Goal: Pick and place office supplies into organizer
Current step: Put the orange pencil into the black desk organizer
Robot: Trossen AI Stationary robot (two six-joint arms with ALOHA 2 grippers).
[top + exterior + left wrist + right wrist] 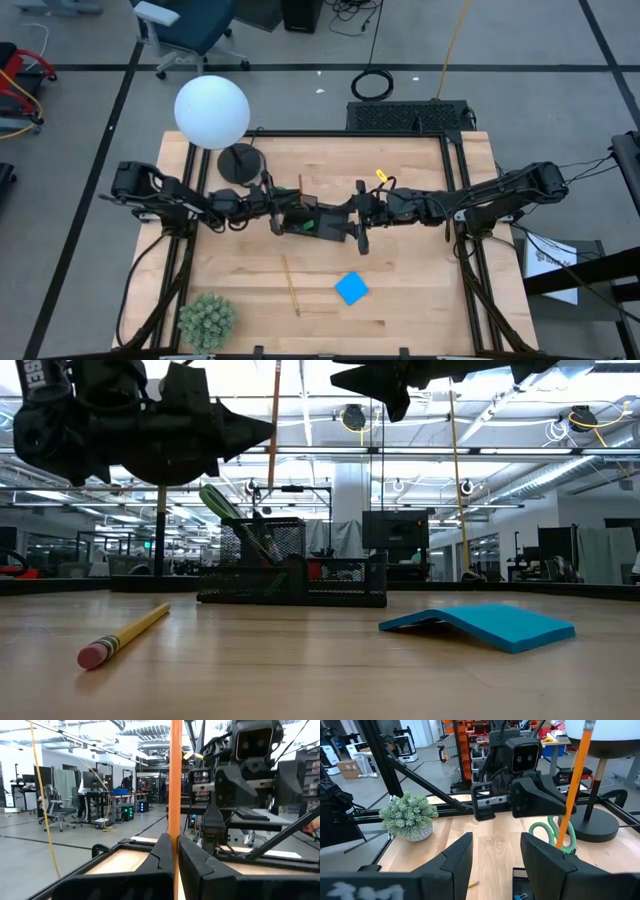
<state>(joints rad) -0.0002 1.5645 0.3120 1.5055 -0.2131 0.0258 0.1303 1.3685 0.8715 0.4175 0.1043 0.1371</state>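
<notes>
Orange pencil (175, 795), thin, upright, clamped in left pincer (175, 851), above black mesh organizer (300, 575)

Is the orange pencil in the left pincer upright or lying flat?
Upright. The left pincer is shut on the orange pencil, which stands vertical between its fingers, above the black organizer.

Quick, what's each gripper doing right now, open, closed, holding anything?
Left gripper: closed on an orange pencil, held upright above the organizer.
Right gripper: open, empty.
</notes>
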